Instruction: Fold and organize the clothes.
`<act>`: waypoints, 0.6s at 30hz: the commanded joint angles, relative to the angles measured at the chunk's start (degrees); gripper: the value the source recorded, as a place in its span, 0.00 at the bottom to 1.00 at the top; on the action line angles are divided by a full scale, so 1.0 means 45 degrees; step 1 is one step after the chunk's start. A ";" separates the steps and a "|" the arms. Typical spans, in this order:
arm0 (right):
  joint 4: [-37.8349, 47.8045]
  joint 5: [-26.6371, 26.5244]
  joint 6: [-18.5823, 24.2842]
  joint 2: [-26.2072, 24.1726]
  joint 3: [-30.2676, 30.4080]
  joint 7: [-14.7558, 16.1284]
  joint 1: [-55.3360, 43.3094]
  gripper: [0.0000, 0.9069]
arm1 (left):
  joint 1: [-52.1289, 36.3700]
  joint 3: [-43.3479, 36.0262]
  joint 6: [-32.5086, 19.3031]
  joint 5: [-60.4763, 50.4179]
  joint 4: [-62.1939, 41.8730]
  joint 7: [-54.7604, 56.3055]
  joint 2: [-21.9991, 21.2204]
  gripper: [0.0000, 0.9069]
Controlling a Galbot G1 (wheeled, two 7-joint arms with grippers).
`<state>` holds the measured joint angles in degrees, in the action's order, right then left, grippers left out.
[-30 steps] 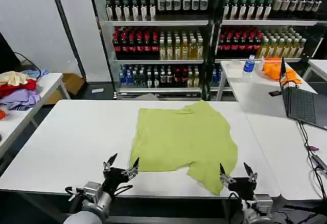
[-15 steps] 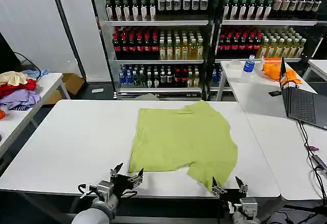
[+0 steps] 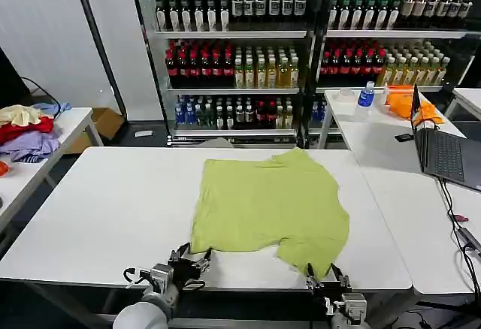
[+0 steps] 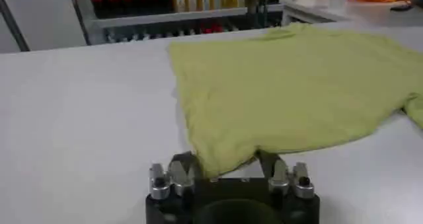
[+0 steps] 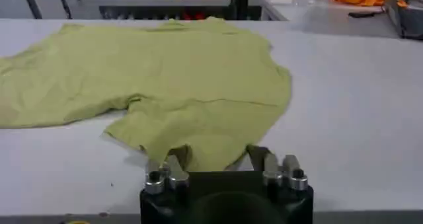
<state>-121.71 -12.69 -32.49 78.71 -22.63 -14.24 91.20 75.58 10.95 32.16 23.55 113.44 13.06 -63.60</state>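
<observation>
Both pincers low at the desk's near edge, each lined up on a corner of the yellow-green T-shirt (image 3: 268, 209).

The tee lies spread flat on the white desk (image 3: 105, 209), collar end toward the laptop side, plain side up (no print showing). Left pincer (image 3: 189, 258) sits w/ fingers shut on the near-left hem corner; in the left wrist view the cloth tip lies right between the fingers (image 4: 180, 172). Right pincer (image 3: 325, 278) is likewise shut, on the near-right sleeve tip that reaches the desk edge. Low, edge-on approach prob. lets the fingers slide over and under thin fabric. Judgement: the fold hasn't begun; the pincers have just closed on both corners.
</observation>
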 commanded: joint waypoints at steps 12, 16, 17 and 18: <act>-0.0749 -0.0190 -0.0054 -0.0196 -0.0257 0.0135 0.0501 0.00 | 0.0483 0.0147 0.0181 0.0165 0.0455 -0.0303 0.0098 0.02; -0.1448 -0.0162 0.0008 -0.0336 -0.0500 0.0244 0.0954 0.00 | 0.0783 0.0392 0.0132 0.0235 0.0855 -0.0389 0.0276 0.02; -0.1656 -0.0118 0.0050 -0.0392 -0.0599 0.0287 0.1104 0.00 | 0.0863 0.0493 0.0115 0.0272 0.0959 -0.0420 0.0367 0.02; -0.1836 -0.0054 0.0078 -0.0444 -0.0685 0.0309 0.1224 0.00 | 0.0959 0.0584 0.0099 0.0308 0.1029 -0.0454 0.0433 0.02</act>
<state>-125.96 -13.31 -32.54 76.94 -24.59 -12.98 94.76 77.63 12.04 32.67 24.26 115.16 11.63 -62.76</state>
